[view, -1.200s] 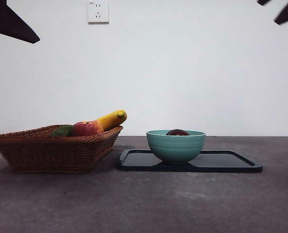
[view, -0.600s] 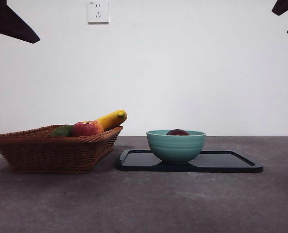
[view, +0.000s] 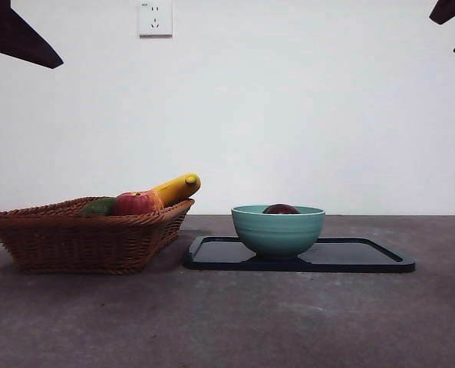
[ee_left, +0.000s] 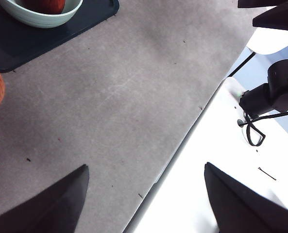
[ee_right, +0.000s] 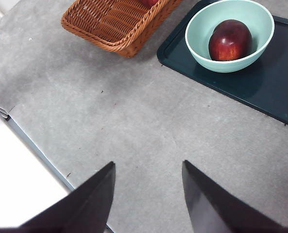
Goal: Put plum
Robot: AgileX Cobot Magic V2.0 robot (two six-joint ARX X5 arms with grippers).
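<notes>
Plum [ee_right: 230, 40] in teal bowl [ee_right: 229, 34], bowl on dark tray [ee_right: 270, 92].
My right gripper [ee_right: 148, 194] and left gripper [ee_left: 146, 199] hang high, jaws apart, empty.

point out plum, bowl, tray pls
plum [ee_right: 230, 40], right wrist view, middle of its glossy top.
bowl [view: 278, 232], front view, outer wall.
tray [view: 365, 261], front view, bare rim to the side of the bowl.

Lab bench: bare wall, socket [view: 155, 18], grey tabletop [view: 227, 322].
</notes>
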